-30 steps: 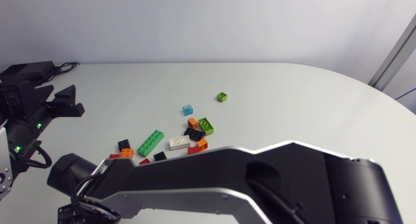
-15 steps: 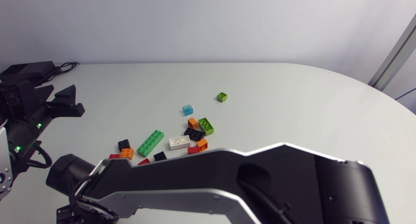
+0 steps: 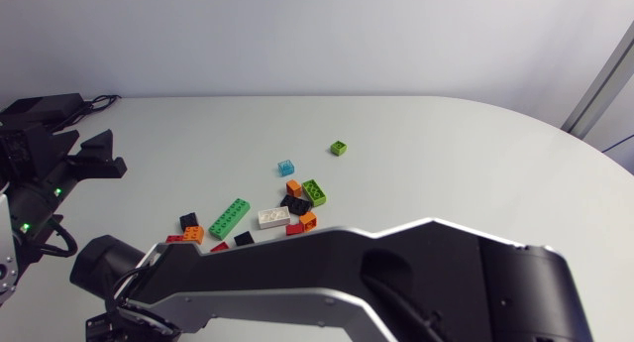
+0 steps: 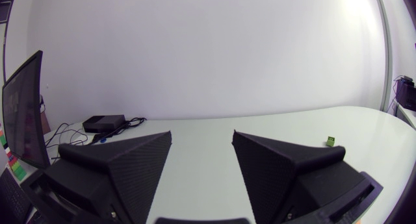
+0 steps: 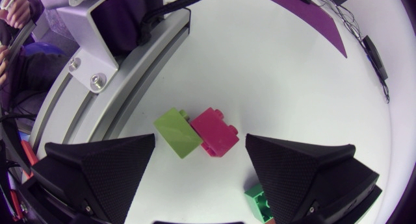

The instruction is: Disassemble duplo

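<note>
Since a second ago our right arm has edged a little to the left across the near side of the table; the bricks lie as they did. Our right gripper hangs over the table with its fingers spread wide and nothing held. Below the gap between them a lime brick and a pink brick lie touching side by side. A green brick peeks from under one finger. Our left gripper sits by the table's left edge, equally wide open and empty, with a small lime brick well ahead of it. Mid-table lies the loose scatter: a long green brick just beside a white brick, a light blue brick farther back, and orange, black and red pieces around them.
</note>
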### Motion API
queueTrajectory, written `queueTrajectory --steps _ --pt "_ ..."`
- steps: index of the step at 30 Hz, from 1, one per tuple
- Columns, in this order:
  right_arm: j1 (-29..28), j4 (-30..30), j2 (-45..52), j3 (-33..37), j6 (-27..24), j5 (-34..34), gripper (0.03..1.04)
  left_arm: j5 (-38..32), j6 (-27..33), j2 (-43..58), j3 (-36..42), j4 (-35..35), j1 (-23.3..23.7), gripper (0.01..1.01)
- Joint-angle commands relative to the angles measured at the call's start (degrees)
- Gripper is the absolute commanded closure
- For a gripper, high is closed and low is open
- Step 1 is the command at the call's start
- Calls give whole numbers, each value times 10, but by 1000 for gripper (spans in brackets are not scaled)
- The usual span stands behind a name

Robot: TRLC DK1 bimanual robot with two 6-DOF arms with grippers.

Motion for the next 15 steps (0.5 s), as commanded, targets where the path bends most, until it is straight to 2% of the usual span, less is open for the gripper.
queueTrajectory --steps 1,6,10,12,15 --pt "5 5 19 8 -15 -5 87 -1 -16 6 18 10 5 359" --pt "5 5 20 8 -16 -5 182 0 -16 6 18 10 5 359" --pt "5 8 20 8 -15 -5 307 -1 -16 6 19 10 5 359" --pt "5 11 19 6 -15 -5 311 -1 -16 7 19 10 5 359" --pt "5 20 17 2 -14 -5 434 0 -16 7 19 10 5 359"
